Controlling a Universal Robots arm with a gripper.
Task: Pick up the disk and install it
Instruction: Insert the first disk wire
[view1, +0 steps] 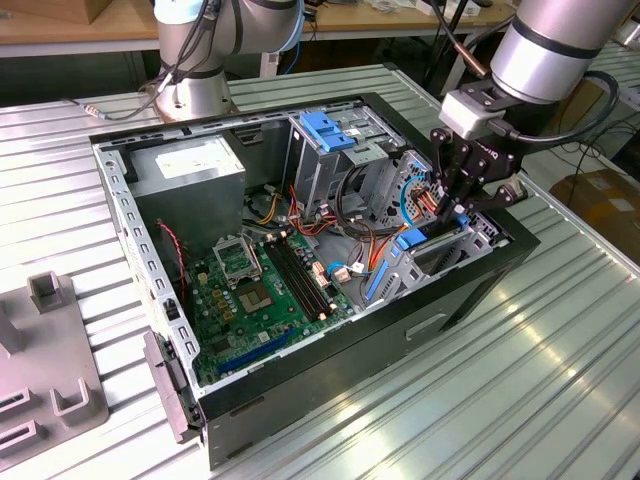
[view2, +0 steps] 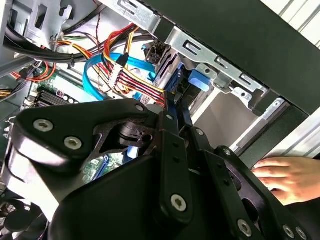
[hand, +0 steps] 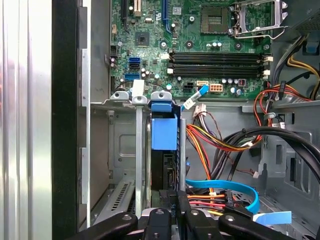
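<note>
The black, bolted-linkage gripper (view1: 458, 207) is down inside the open black steel computer case (view1: 470, 290), at the drive bay on the exterior view's right. Its fingers are drawn close together, pinching the edge of the disk (hand: 164, 170), the flat grey-metal drive in its bright blue plastic carrier, which stands on edge in the slot between ribbed silver bay rails (hand: 138, 150).

The first wrist view looks straight down the slot: the smooth blue carrier tab sits at the top of the disk, dark drive body below it, and the fingertips (hand: 170, 210) close on its near edge. Beyond lies the green motherboard (hand: 200, 45) with its black memory slots and bare metal CPU socket. A glossy blue ribbon-like data cable (hand: 225, 187) curls beside bundled red, yellow and orange wires (hand: 210, 145).

The second wrist view gives the underside: matte black gripper links studded with shiny screws, the same blue cable looping above, and a person's hand (view2: 287, 177) resting flat near the case's outer wall.

The exterior view adds the grooved aluminium table (view1: 560, 380), the grey boxy power supply (view1: 185, 170) and the blue bracket on the tall metal drive cage (view1: 325, 130).
</note>
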